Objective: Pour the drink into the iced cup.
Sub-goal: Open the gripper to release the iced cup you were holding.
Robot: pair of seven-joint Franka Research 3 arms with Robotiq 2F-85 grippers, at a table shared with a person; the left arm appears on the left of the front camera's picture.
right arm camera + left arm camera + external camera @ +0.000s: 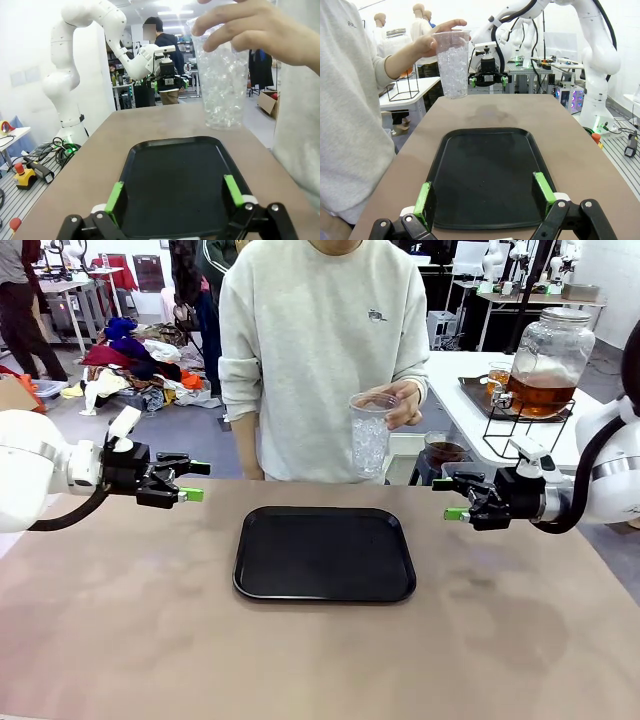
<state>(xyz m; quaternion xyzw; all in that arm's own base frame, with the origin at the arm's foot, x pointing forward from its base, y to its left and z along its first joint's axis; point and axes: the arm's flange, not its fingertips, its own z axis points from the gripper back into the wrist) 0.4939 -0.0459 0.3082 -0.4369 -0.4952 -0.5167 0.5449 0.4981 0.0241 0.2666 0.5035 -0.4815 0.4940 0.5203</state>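
We judge the pour not yet begun: a person's hand [405, 403] holds the iced cup [369, 433] above centre frame, the drink [538, 392] sits in its dispenser upper right, and left gripper [193, 481] and right gripper [447, 498] hover wide open, empty, flanking the black tray [325, 553] on the surface [120, 620]; next calls for fetching the drink.

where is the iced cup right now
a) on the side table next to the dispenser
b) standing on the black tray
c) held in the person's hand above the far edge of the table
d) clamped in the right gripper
c: the iced cup is in the person's hand, off the table, while the black tray lies bare and the right gripper and left gripper are open, holding nothing.
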